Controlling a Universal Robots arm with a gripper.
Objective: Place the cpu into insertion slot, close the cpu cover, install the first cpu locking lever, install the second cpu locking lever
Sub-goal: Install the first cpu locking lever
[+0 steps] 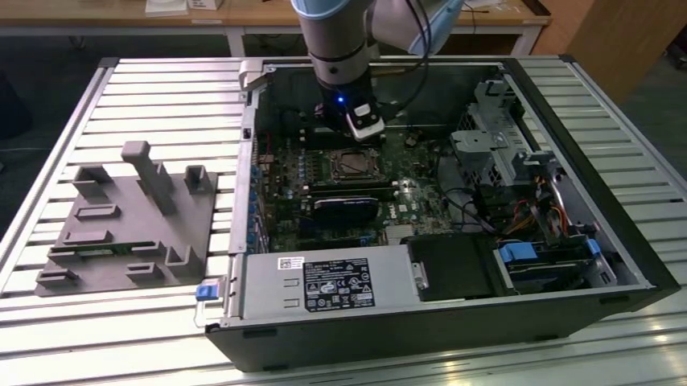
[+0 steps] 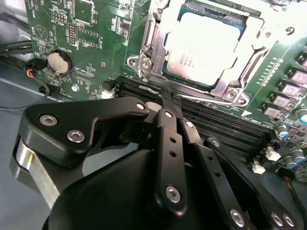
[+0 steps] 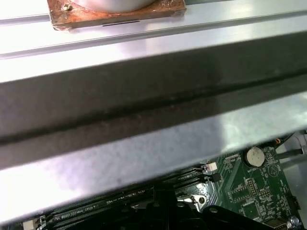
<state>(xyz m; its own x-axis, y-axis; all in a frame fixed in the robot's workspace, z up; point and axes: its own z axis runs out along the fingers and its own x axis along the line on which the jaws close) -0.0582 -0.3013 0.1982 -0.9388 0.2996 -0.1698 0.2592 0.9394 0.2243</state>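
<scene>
The chip (image 2: 206, 50) lies flat in its socket (image 1: 352, 166) on the green board (image 2: 96, 24), its pale metal top showing through the window of the cover (image 2: 225, 88). The cover looks folded down around it, so by my reading you are on the locking levers, not on placing or closing.

Your gripper (image 2: 167, 100) hangs low over the black memory slots (image 2: 225, 129), just beside the socket edge nearest the wrist. Its fingers (image 2: 168, 143) are drawn together to a narrow tip, and I see nothing caught between them. A thin silvery wire end (image 2: 146, 89) sits right by that tip. It may be a lever's hook, but I cannot tell whether the tip touches it.

To do this step well:
- Use the closed tip as a pusher, and put it on the wire only, not on the cover frame or the chip.
- Press down first, then sideways, so the wire slips under its catch instead of springing back.
- Keep clear of the memory slots and the small parts along the socket rim, because the linkage passes close above them.
- Watch the cover's corners. If one lifts, the chip is probably not seated.

In the exterior view the gripper (image 1: 359, 129) stands almost upright inside the open computer case (image 1: 601, 241), close above the socket.
</scene>
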